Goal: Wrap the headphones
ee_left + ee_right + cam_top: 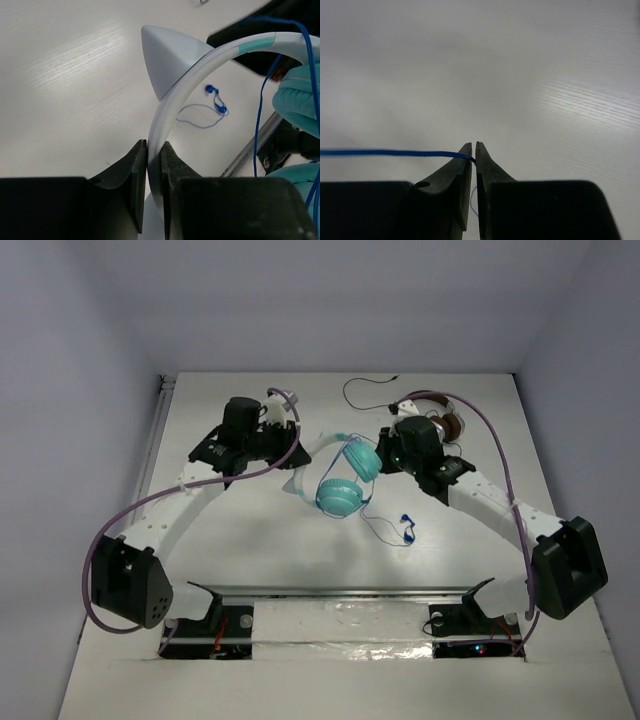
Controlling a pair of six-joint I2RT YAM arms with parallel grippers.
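Two arms meet over the middle of the table in the top view, with the headphones held between the left gripper and the right gripper. Their blue cable trails onto the tabletop, and brown headphones lie just behind the right gripper. In the left wrist view the left jaws are clamped on the pale headband, and in the right wrist view the right jaws are pinched together on the thin cable, which runs off to the left.
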